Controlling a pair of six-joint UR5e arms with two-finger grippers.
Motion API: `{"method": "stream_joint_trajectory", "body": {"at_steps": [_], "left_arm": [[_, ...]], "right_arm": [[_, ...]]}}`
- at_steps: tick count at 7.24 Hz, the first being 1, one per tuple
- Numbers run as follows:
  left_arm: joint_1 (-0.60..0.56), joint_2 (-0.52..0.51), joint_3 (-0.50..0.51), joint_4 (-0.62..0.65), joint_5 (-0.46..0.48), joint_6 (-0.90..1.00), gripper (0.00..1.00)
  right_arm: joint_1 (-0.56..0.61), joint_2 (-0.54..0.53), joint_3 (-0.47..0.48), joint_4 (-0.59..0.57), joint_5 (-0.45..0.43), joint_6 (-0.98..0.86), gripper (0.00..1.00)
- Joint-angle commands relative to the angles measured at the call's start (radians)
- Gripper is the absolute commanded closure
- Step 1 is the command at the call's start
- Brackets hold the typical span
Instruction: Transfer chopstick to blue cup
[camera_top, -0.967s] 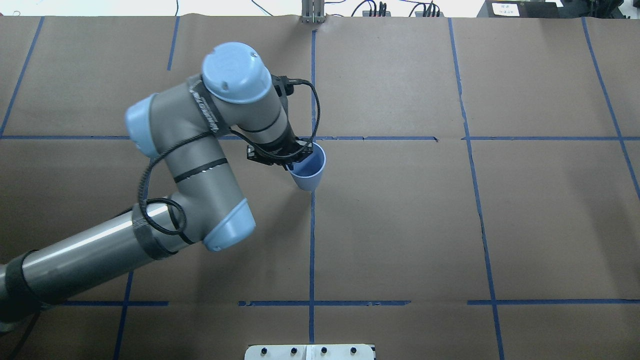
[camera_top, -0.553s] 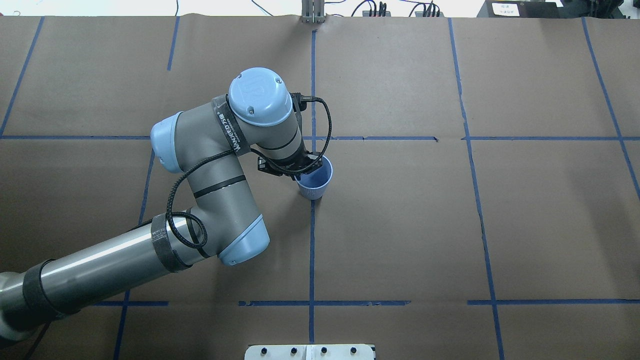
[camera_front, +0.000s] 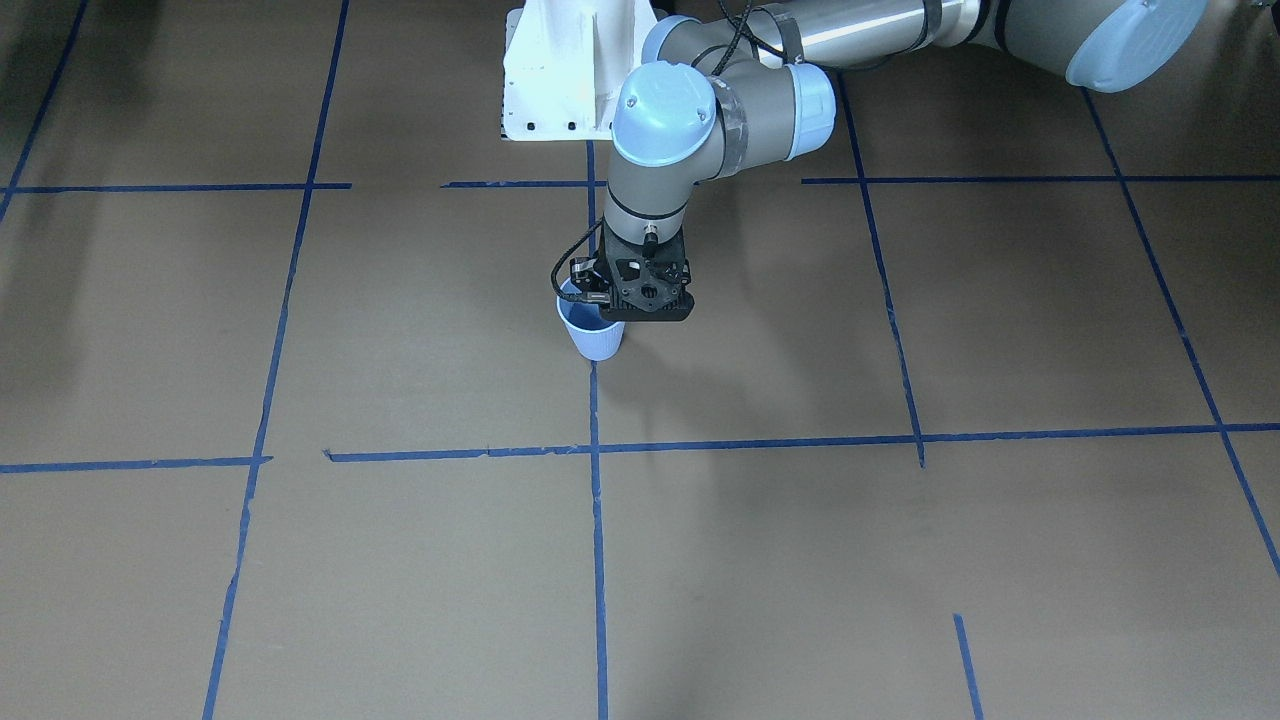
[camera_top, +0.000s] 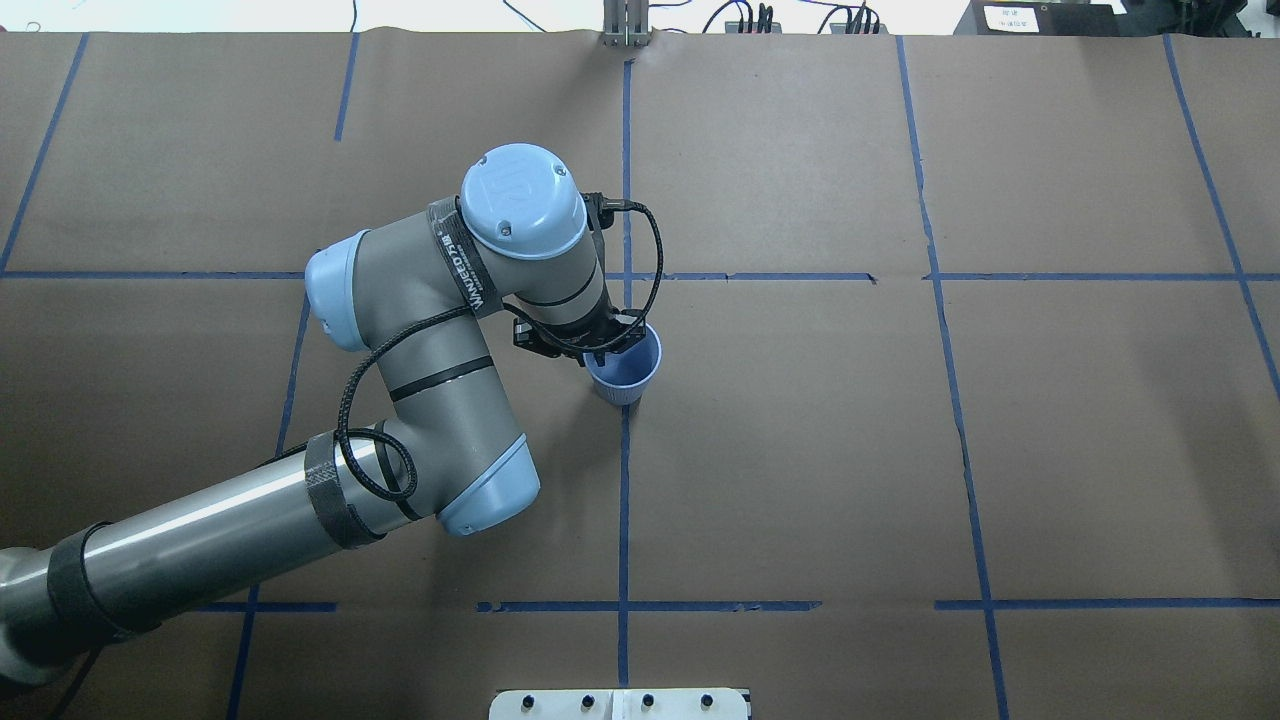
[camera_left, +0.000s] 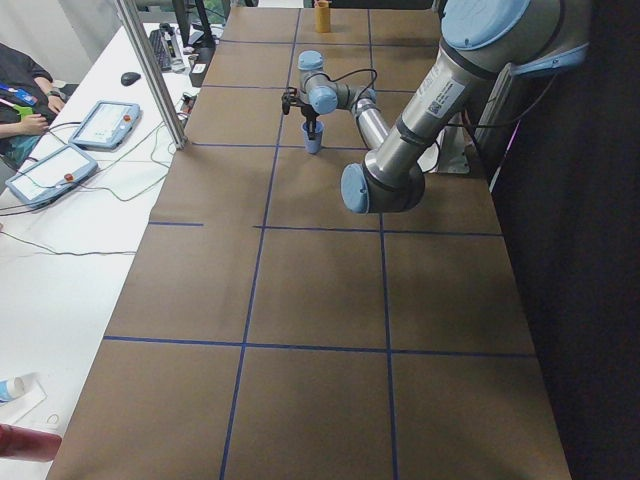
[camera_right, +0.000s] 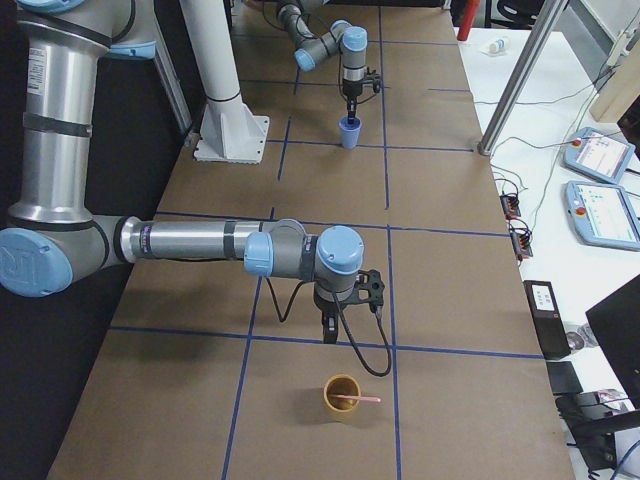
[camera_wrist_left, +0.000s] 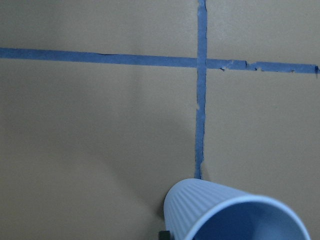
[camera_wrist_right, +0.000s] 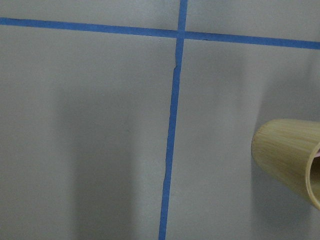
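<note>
Seen from the table's (camera_right: 440, 190) right end, nearest stood a tan ribbed cup (camera_right: 336, 408) w/ the chopstick (camera_right: 358, 399) in it, pink, leaning out over the rim toward the operators' side. Just beyond, the right end effector (camera_right: 329, 338) hung fingers-down near a blue tape line (camera_right: 300, 341), close to the tan cup but apart from it. Open or closed: can't tell, since only a side view showed it. Its own wrist cam gave just table, tape & the tan cup's wall at the right edge.

Farther along, approx mid-table, the blue cup (camera_top: 625, 380) stood upright on the brown paper cover. Its base sat on a tape line, near a crossing of two lines. The left end effector (camera_top: 603, 349) came straight down onto the cup's left rim & was just opening at the wall there, i.e. letting go of the blue cup. Its fingertips were mostly hidden under the wrist.

Writing: a black strap (camera_top: 463, 265) round the left arm carried white print, approx "WANJEED" + more chars, not fully legible. The blue joint cap (camera_top: 520, 195) above it had a faint embossed mark, unreadable.

Off the table, two pendants w/ screens (camera_right: 603, 214) lay on a white side bench.
</note>
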Motion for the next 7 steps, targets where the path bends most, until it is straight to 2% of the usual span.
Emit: {"method": "stream_joint_trajectory", "body": {"at_steps": [1, 2, 3, 4, 5, 7], "left_arm": [[0.0, 0.0, -0.008, 0.003, 0.0, 0.001, 0.11], [-0.02, 0.0, -0.02, 0.015, -0.003, 0.007, 0.0], [-0.065, 0.013, -0.027, 0.026, -0.041, 0.068, 0.0], [-0.134, 0.065, -0.054, 0.035, -0.129, 0.181, 0.0], [-0.212, 0.164, -0.118, 0.035, -0.215, 0.304, 0.0], [-0.402, 0.313, -0.148, 0.041, -0.339, 0.558, 0.0]], "right_arm": [[0.0, 0.0, 0.0, 0.0, 0.0, -0.001, 0.0], [0.0, 0.002, 0.003, 0.0, 0.0, 0.0, 0.0], [0.0, 0.008, 0.006, 0.0, 0.009, 0.003, 0.0], [0.0, 0.018, 0.008, 0.0, 0.03, 0.003, 0.0], [0.0, 0.021, 0.008, 0.0, 0.06, 0.005, 0.0], [0.0, 0.026, 0.008, 0.002, 0.077, 0.003, 0.0]]}}
